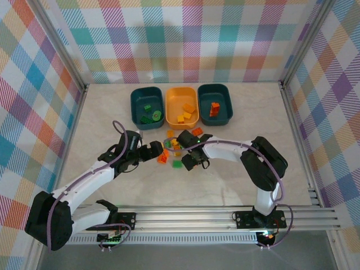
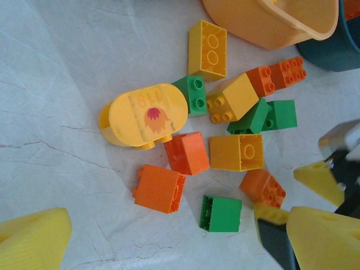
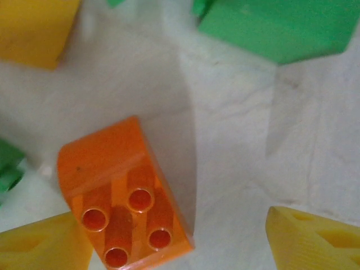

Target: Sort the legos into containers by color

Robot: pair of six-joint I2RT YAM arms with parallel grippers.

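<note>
Several green, yellow and orange legos [image 1: 173,147] lie in a loose pile on the table in front of three containers. My left gripper [image 1: 158,151] hovers at the pile's left, open; in its wrist view an orange brick [image 2: 160,188] and a green brick [image 2: 221,213] lie between its wide-apart fingers [image 2: 31,239]. My right gripper [image 1: 191,162] is low at the pile's right, open. An orange brick [image 3: 121,194] lies with its studs showing between its fingers, against the left finger [image 3: 42,244], with a wide gap to the other finger [image 3: 315,239].
At the back stand the left teal tub [image 1: 136,104] with green legos, the yellow-orange tub [image 1: 171,104] with yellow ones and the right teal tub [image 1: 226,101] with orange-red ones. A large yellow oval piece [image 2: 143,115] lies in the pile. The two grippers are close together.
</note>
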